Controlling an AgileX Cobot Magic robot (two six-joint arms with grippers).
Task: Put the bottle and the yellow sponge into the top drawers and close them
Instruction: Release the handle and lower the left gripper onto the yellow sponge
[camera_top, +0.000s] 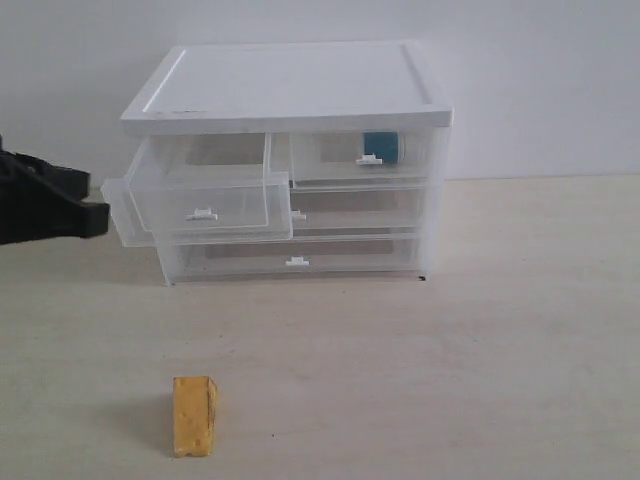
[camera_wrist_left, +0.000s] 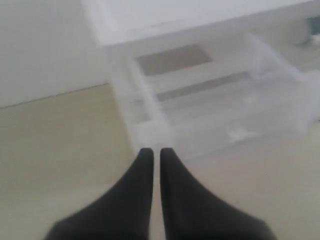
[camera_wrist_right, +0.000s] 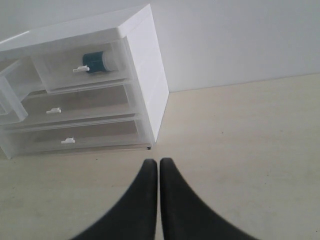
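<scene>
The teal bottle (camera_top: 381, 146) lies inside the top right drawer (camera_top: 366, 160), which is pushed in; the right wrist view shows the bottle (camera_wrist_right: 93, 61) behind that drawer's white tab. The top left drawer (camera_top: 200, 200) is pulled out and holds nothing. On the table in front stands the yellow sponge (camera_top: 194, 415), by itself. My left gripper (camera_top: 92, 205) is shut and empty, just left of the pulled-out drawer; in its wrist view the left gripper (camera_wrist_left: 156, 151) points at the drawer's near corner. My right gripper (camera_wrist_right: 158, 162), shut and empty, hovers over the table right of the cabinet, out of the exterior view.
The white-lidded drawer cabinet (camera_top: 290, 85) stands at the back against a white wall. Two full-width clear drawers (camera_top: 300, 258) below are shut. Bare wooden table (camera_top: 480, 350) stretches in front and to the right.
</scene>
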